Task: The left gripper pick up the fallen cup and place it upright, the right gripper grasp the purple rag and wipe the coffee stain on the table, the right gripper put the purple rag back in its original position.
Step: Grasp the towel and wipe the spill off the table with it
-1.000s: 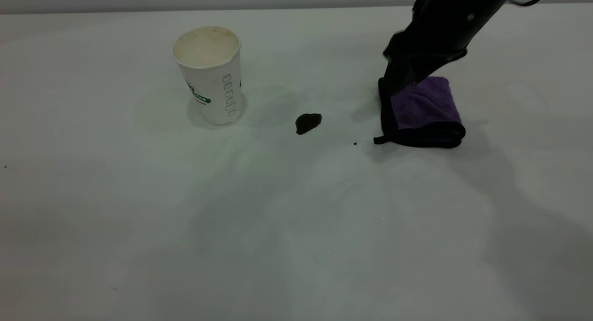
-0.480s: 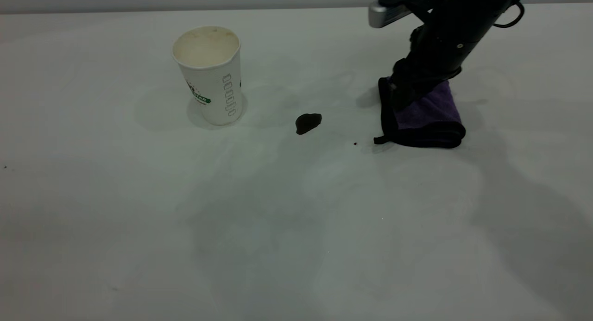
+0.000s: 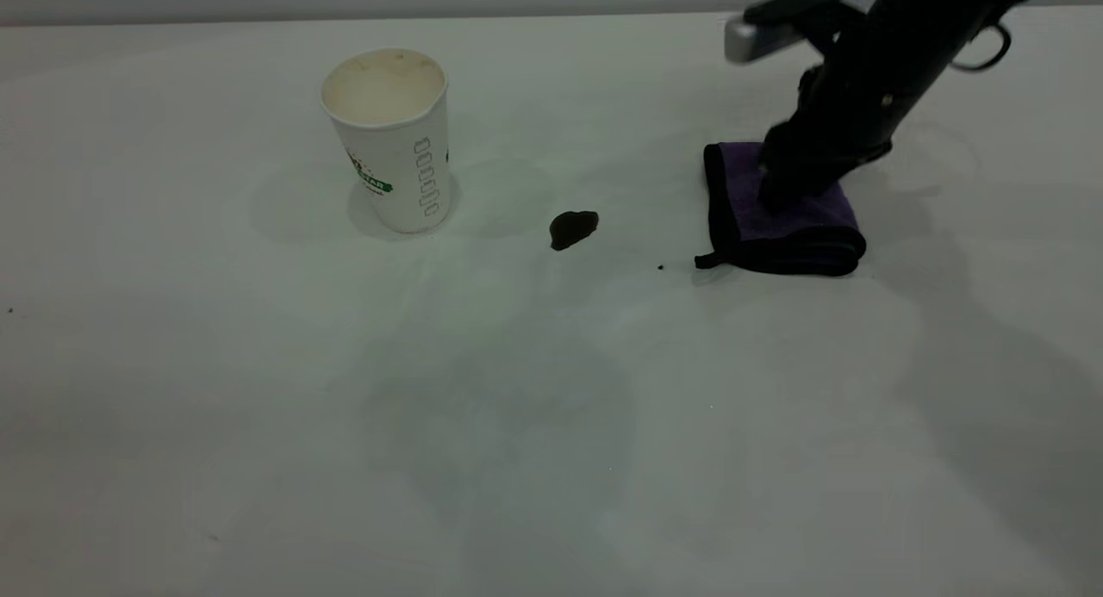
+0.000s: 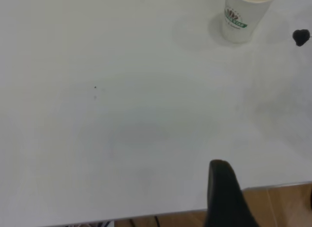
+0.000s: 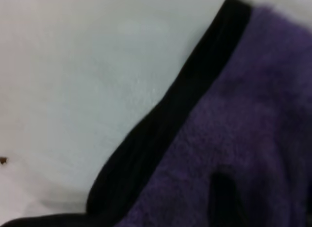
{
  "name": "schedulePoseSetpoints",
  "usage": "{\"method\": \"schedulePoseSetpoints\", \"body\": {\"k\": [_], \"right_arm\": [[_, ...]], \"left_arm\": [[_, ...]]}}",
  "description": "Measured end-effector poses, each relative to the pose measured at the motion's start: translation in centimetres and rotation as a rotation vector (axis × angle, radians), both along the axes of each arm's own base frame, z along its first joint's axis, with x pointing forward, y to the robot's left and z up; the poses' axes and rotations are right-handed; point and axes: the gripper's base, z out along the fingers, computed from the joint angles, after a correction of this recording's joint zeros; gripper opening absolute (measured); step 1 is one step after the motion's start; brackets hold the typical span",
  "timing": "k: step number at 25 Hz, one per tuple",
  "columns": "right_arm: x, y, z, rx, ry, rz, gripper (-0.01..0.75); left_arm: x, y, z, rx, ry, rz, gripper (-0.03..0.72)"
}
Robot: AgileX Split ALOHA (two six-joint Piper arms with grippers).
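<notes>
The cup (image 3: 389, 136) stands upright on the table (image 3: 517, 407) at the back left; it also shows in the left wrist view (image 4: 243, 14). The coffee stain (image 3: 573, 227) lies between the cup and the purple rag (image 3: 797, 226), and shows in the left wrist view (image 4: 301, 37). The purple rag lies flat, with its black loop tab toward the stain. My right gripper (image 3: 780, 192) is down on the rag's top, open, with the cloth in the right part of its wrist view (image 5: 234, 139). My left gripper (image 4: 265, 190) is open and empty, back over the table's edge, out of the exterior view.
A tiny dark speck (image 3: 661, 267) lies between the stain and the rag. The table's edge (image 4: 263, 190) and wooden floor beyond it show in the left wrist view.
My right gripper has moved right and down, from the rag's left edge onto the middle of its top. The rag, the cup and the stain have not moved.
</notes>
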Motion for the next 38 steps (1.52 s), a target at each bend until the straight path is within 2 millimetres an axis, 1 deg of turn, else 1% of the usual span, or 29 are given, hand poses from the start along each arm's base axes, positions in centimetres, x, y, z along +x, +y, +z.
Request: {"method": "schedulePoseSetpoints", "body": {"k": [1,3,4,5,6,7,10,16,20,25,32,35,38], "right_arm": [[0.0,0.0,0.0,0.000,-0.001,0.000,0.368],[0.0,0.0,-0.1,-0.002,-0.004,0.001,0.235],[0.0,0.2,-0.1,-0.003,-0.004,0.006,0.149],[-0.1,0.5,-0.1,-0.003,-0.004,0.012,0.084],[-0.1,0.9,-0.2,-0.001,-0.006,0.015,0.050],[-0.2,1.3,-0.2,0.002,-0.009,0.019,0.037],[-0.4,3.2,-0.3,0.010,-0.030,0.037,0.029],[-1.4,8.3,-0.5,0.002,-0.131,0.110,0.029],[-2.1,10.7,-0.6,-0.002,-0.182,0.147,0.029],[-3.0,12.7,-0.6,0.004,-0.194,0.185,0.029],[-4.3,14.6,-0.7,0.014,-0.173,0.228,0.030],[-5.4,15.7,-0.8,0.022,-0.123,0.268,0.032],[-7.0,17.2,-0.8,0.037,-0.034,0.334,0.035]], "left_arm": [[0.0,0.0,0.0,-0.002,-0.001,-0.001,0.482],[0.0,0.0,0.0,-0.004,-0.001,-0.002,0.482],[0.0,0.0,0.0,-0.004,0.000,-0.003,0.482],[0.0,0.0,0.0,-0.004,0.000,-0.003,0.482],[0.0,-0.1,0.0,-0.005,0.000,-0.003,0.482],[0.0,-0.1,0.0,-0.005,0.000,-0.003,0.482],[0.0,-0.1,0.0,-0.005,0.000,-0.003,0.482],[0.0,-0.1,0.0,-0.005,0.000,-0.003,0.482],[0.0,-0.1,0.0,-0.005,0.000,-0.003,0.482],[0.0,-0.1,0.0,-0.005,0.000,-0.003,0.482],[0.0,-0.1,0.0,-0.005,0.000,-0.003,0.482],[0.0,-0.1,0.0,-0.005,0.000,-0.003,0.482],[0.0,-0.1,0.0,-0.005,0.000,-0.003,0.482]]}}
